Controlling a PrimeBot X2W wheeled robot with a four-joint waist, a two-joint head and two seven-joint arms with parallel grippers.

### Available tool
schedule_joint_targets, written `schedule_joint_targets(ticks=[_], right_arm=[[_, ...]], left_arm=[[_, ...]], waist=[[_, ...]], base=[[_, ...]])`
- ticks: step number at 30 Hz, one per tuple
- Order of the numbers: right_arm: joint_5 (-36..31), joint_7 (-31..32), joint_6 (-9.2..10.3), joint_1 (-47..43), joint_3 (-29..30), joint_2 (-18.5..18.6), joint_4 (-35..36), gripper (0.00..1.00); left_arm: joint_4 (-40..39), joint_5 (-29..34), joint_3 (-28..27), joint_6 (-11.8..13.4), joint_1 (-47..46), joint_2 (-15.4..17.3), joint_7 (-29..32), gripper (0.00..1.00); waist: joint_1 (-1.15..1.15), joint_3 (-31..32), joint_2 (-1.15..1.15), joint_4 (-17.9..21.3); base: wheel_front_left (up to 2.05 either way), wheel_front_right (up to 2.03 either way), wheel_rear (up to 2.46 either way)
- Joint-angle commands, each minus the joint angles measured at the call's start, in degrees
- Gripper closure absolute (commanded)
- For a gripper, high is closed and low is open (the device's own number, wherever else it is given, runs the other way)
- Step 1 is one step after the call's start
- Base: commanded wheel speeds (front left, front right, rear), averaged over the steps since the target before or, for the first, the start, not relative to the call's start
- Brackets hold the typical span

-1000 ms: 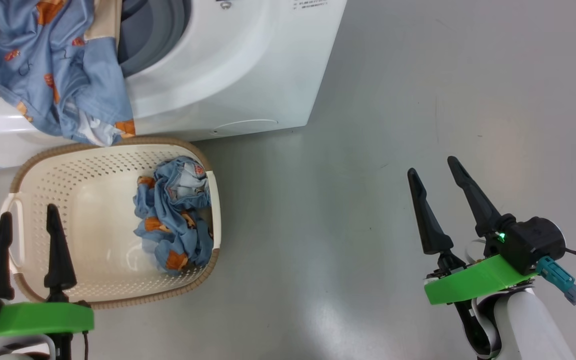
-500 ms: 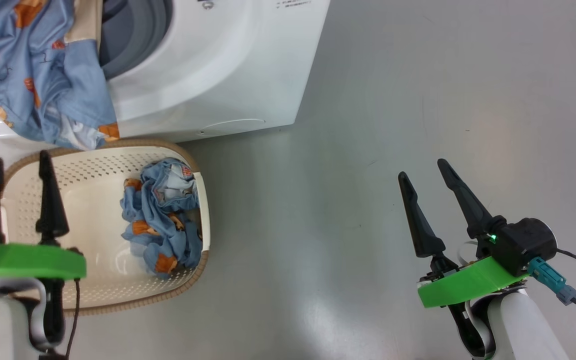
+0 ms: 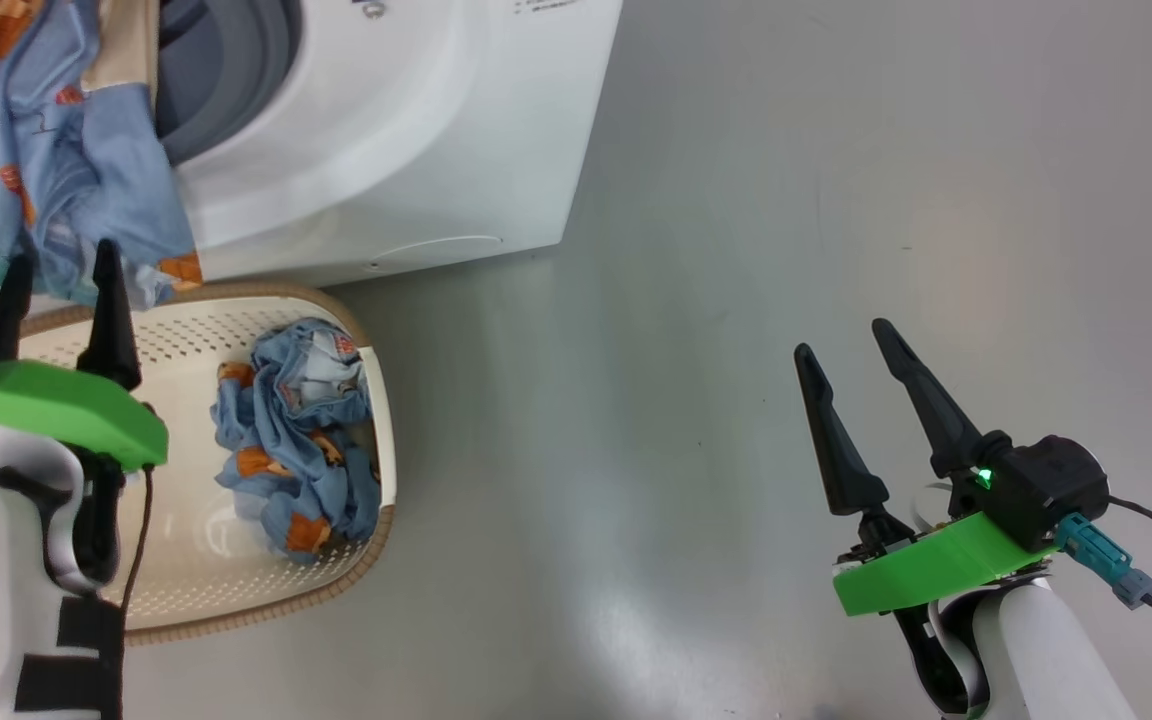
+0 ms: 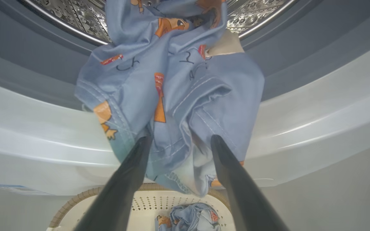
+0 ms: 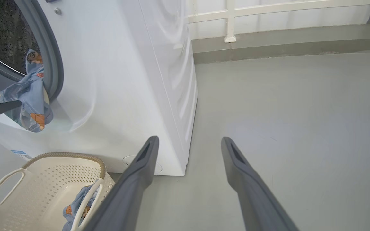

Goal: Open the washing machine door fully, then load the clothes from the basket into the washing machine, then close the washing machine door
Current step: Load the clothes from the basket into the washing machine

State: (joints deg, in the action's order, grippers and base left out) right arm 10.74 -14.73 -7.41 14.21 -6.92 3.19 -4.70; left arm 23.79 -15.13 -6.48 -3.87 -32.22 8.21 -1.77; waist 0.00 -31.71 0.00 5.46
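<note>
The white washing machine (image 3: pixel 386 150) stands open at the upper left; its door is out of view. One light-blue printed garment (image 4: pixel 172 96) hangs out of the steel drum (image 4: pixel 75 16) over the grey gasket and white front. My left gripper (image 4: pixel 181 138) is open, its fingertips at the garment's lower folds, one on each side. Below it sits the cream basket (image 3: pixel 266 295) with another crumpled piece of clothes (image 3: pixel 291 450) against its right wall. My right gripper (image 3: pixel 841 338) is open and holds nothing, far right over the floor.
Bare grey floor (image 3: pixel 686 350) spreads right of the washer. A round cap (image 5: pixel 127 162) and a small blue label (image 5: pixel 19 154) mark the washer's lower front. In the right wrist view, a low wall with white railing (image 5: pixel 230 19) runs along the back.
The camera has shifted, so everything sits further left. My left gripper has moved from over the basket to the hanging garment's lower edge. The right gripper has hardly moved.
</note>
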Motion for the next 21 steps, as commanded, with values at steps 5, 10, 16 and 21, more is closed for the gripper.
schedule_joint_targets(ticks=[5, 10, 16, 21], right_arm=[[1.29, -0.27, -0.08, -0.02, -1.78, -0.31, 1.09, 0.00], [1.86, -0.27, -0.08, 0.03, -1.59, -0.31, 0.94, 0.00], [2.30, -0.27, -0.08, 0.33, -1.48, -0.31, 0.69, 0.00], [2.13, -0.27, -0.08, 0.26, -0.85, -0.31, 0.60, 0.00]], left_arm=[[6.34, -1.87, -2.01, 0.52, -7.38, 3.14, 0.48, 0.00], [7.86, -2.90, -2.31, 0.39, -9.92, 2.95, -0.79, 0.00], [10.84, -3.48, -2.60, 0.23, -11.89, 3.48, -3.57, 1.00], [12.85, -3.83, -2.40, -0.12, -12.57, 3.57, -5.66, 1.00]], waist=[[0.00, -1.48, 0.00, 1.12], [0.00, -2.19, 0.00, 1.29], [0.00, -2.64, 0.00, 1.70], [0.00, -2.48, 0.00, 1.30]], base=[[0.00, 0.00, 0.00], [0.00, 0.00, 0.00], [0.00, 0.00, 0.00], [0.00, 0.00, 0.00]])
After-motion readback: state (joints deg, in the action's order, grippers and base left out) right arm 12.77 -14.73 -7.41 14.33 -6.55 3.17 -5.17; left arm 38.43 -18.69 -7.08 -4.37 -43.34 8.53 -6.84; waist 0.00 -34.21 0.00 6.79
